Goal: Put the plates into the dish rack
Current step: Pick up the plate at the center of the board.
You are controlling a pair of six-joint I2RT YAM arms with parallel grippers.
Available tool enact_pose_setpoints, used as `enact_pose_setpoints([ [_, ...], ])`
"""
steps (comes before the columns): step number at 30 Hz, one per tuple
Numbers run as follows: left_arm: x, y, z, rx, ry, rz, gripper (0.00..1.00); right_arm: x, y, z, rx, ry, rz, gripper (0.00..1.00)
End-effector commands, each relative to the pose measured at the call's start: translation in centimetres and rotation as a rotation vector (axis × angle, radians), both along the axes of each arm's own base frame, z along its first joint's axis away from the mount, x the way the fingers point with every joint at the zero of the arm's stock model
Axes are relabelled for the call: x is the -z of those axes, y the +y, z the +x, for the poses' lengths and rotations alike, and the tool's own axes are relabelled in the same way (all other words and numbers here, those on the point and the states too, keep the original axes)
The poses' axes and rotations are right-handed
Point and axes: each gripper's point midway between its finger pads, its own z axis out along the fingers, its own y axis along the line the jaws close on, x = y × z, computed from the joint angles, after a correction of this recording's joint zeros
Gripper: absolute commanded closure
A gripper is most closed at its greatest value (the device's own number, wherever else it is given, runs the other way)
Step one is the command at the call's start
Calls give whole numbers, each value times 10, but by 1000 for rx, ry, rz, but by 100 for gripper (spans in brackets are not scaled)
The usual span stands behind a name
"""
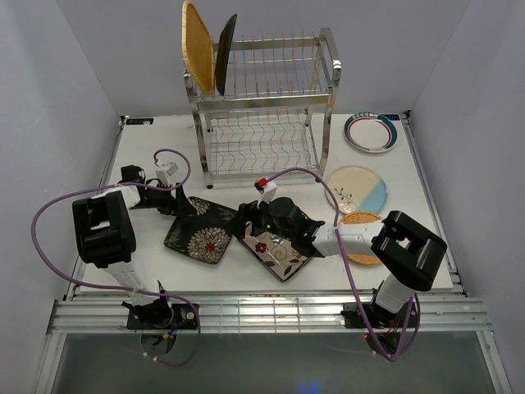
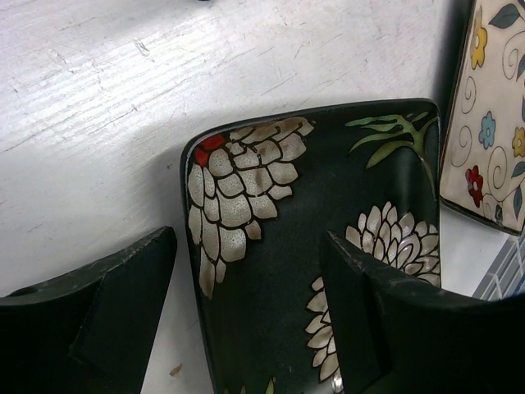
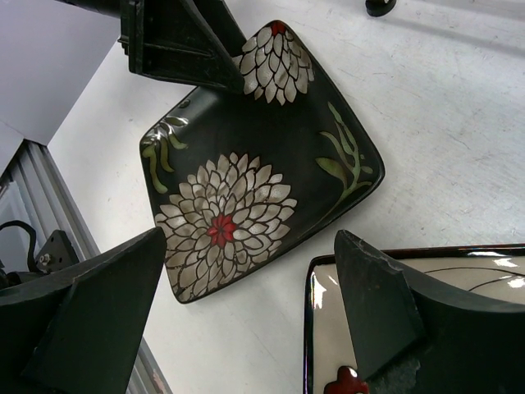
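Two plates stand on edge in the rack (image 1: 262, 98), at the 9 o'clock end of its top tier: a racked woven plate (image 1: 198, 45) with a racked dark plate (image 1: 225, 53) just beside it. Five remain on the surface (image 1: 426, 189), so the task looks under a third done. The teal plate (image 1: 372, 132) lies at 2 o'clock and the blue plate (image 1: 358, 190) just below it. The woven plate (image 1: 361, 238) sits at 4 o'clock, partly hidden under the right arm. The black plate (image 1: 201, 234) and the cream plate (image 1: 279, 254) lie side by side at 6 o'clock, in front of the rack. The left arm is folded back at its elbow near 8 o'clock, with the forearm pointing toward 3 o'clock and the wrist low. The left tool (image 2: 246, 238) is released and straddles the black plate's 10 o'clock rim, one finger over the plate's inside and the other over bare surface beside it. Neither finger is seen pressing on the rim, so this reads as the approach to a pinch. The right arm reaches from 5 o'clock toward 9 o'clock across the woven and cream plates. The right tool (image 3: 250, 246) is spread wide, grasps nothing, and hangs over the gap between the black and cream plates.
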Motion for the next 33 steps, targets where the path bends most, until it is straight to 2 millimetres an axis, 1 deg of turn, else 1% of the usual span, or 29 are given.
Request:
enact_pose_setpoints([
  [1, 27, 2, -15, 10, 97, 71, 20, -20, -1, 3, 11, -44, 52, 11],
  [7, 36, -2, -19, 28, 120, 98, 22, -22, -3, 4, 17, -48, 53, 11],
  [10, 37, -1, -19, 24, 123, 101, 30, -22, -3, 4, 20, -48, 52, 11],
  [11, 38, -2, -20, 26, 128, 103, 35, -23, -3, 4, 18, -50, 55, 11],
  [13, 39, -2, -19, 25, 130, 107, 43, -24, -3, 3, 17, -50, 57, 12],
  [14, 40, -2, -19, 26, 135, 107, 50, -23, -4, 4, 20, -50, 55, 12],
  [17, 42, -3, -20, 30, 143, 110, 60, -23, -3, 3, 19, -49, 57, 12],
  [18, 42, -3, -20, 30, 143, 112, 64, -25, -3, 3, 17, -52, 59, 12],
  [21, 42, -4, -21, 34, 144, 110, 71, -25, -3, 3, 16, -51, 62, 12],
  [22, 41, -4, -20, 34, 142, 110, 80, -25, -3, 3, 17, -51, 61, 12],
  [24, 41, -4, -20, 32, 142, 112, 95, -23, -3, 3, 16, -48, 58, 12],
  [25, 41, -4, -19, 32, 140, 112, 100, -24, -2, 3, 15, -48, 60, 12],
  [28, 38, -4, -19, 31, 134, 112, 100, -23, -1, 3, 10, -46, 57, 12],
  [31, 31, -2, -16, 18, 106, 109, 100, -23, 0, 3, 9, -45, 58, 12],
  [33, 21, 4, -12, -6, 76, 104, 100, -24, 1, 3, 5, -48, 62, 12],
])
